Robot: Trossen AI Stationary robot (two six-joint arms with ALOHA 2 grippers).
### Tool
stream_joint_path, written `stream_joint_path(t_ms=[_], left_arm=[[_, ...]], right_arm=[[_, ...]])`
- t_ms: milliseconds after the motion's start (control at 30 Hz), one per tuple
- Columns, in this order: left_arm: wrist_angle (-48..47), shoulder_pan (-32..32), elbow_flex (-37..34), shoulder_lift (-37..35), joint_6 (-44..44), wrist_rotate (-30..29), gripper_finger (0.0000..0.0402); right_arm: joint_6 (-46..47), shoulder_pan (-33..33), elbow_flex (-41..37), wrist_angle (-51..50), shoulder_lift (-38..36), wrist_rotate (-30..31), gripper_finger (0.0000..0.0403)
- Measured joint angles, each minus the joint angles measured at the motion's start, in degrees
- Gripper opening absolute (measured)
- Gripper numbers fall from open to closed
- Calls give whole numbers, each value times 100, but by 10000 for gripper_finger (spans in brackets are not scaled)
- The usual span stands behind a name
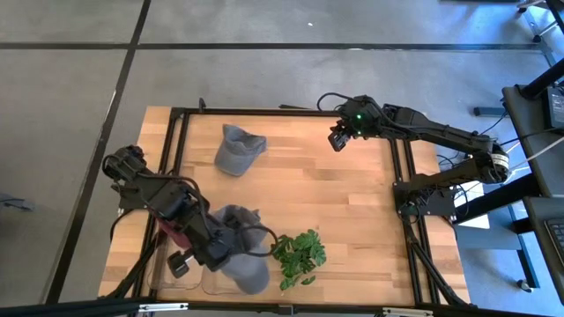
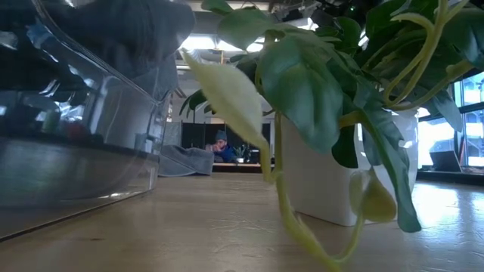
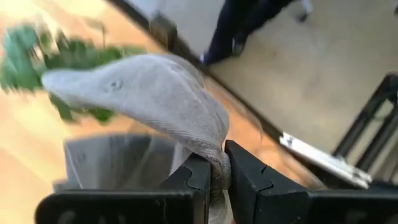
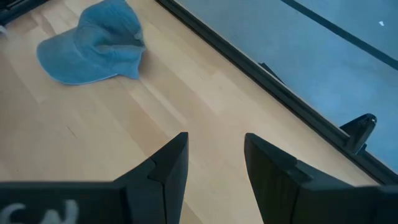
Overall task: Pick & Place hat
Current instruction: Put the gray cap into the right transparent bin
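High view: the left gripper (image 1: 231, 249) holds a grey hat (image 1: 240, 249) over a clear bin (image 1: 210, 280) at the near left corner of the table (image 1: 352, 220), just beside a green plant (image 1: 300, 255). A second hat (image 1: 238, 150) lies flat at the far side. The right gripper (image 1: 337, 139) waits over the far edge.
Low view: the clear bin wall (image 2: 83, 128) and the plant's white pot (image 2: 321, 185) fill the front; the second hat (image 2: 185, 160) sits far back.
Left wrist view: the fingers (image 3: 189, 177) are pinched tight on the held hat's (image 3: 143, 99) cloth edge. It droops, so it looks soft and light.
Right wrist view: the fingers (image 4: 171, 165) stand apart with nothing between them. The flat hat (image 4: 93, 43) looks floppy; its brim seems the best place to pinch.
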Motion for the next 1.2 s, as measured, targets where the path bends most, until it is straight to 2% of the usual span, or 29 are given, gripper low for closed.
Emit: stream_joint_path(t_ms=[100, 267, 500, 600, 733, 900, 1200], left_arm=[[-351, 44, -9, 26, -279, 93, 27], [-382, 61, -9, 37, -1072, 274, 27], [88, 108, -11, 37, -1802, 1005, 27], [229, 108, -11, 37, -1734, 1056, 27], [152, 86, -11, 37, -1420, 721, 27], [153, 86, -10, 42, -1008, 674, 27], [-181, 157, -11, 235, -1017, 710, 26]], right_arm=[[13, 0, 0, 0, 0, 0, 157], [15, 0, 0, 0, 0, 0, 157], [7, 0, 0, 55, 0, 4, 157], [2, 0, 0, 220, -2, 5, 157], [-6, 0, 2, 387, -2, 6, 157], [-11, 0, 2, 393, -2, 4, 157], [-15, 0, 2, 393, -2, 4, 157]])
